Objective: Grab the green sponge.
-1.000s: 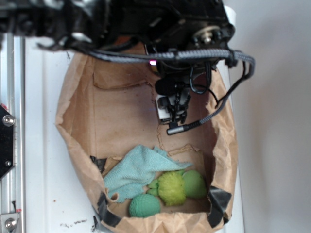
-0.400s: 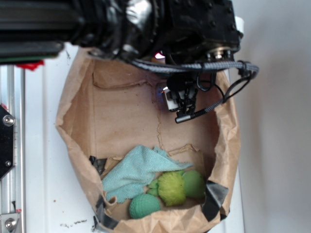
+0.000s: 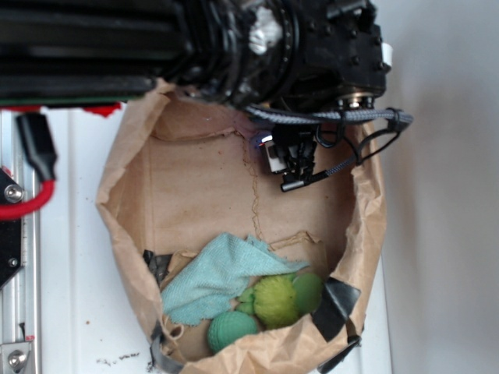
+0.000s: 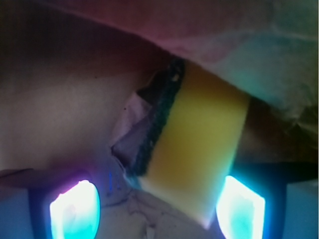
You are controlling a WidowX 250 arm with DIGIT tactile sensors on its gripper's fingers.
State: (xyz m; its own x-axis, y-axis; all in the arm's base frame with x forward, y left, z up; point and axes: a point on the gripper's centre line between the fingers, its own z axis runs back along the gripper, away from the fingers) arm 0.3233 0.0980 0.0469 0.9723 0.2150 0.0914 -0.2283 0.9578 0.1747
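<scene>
Yellow foam with a dark scouring edge: the sponge [image 4: 194, 144] fills the middle of the wrist view, tilted, its dark strip toward the left. It lies between the two glowing fingertips [image 4: 75, 209] of the gripper [image 4: 157, 211], one low at left, the other low at right. The right tip sits just beside the sponge's lower right corner; the left tip is apart from it. Jaws stand wide, nothing clamped. Crumpled brown paper shows above and behind the sponge.

Exterior view: the sponge cannot be made out; the gripper [image 3: 290, 160] and arm cover that spot. The gripper hangs inside a brown paper bag [image 3: 125, 202], near the bag's top right corner, close to the right wall. A black cable [image 3: 351, 156] loops off the gripper toward that wall.

At the bag's bottom edge lies a pale teal cloth [image 3: 214, 280], crumpled, left of centre. Touching its right side is a fuzzy yellow-green ball [image 3: 275, 300]. A darker green ball [image 3: 308, 290] sits just beside it, on the right. A third, knobbly green ball [image 3: 230, 331] lies below the cloth's edge, near the bottom rim. Black tape [image 3: 335, 308] patches the bag's bottom right corner. The bag rests on a white tabletop [image 3: 78, 312].
</scene>
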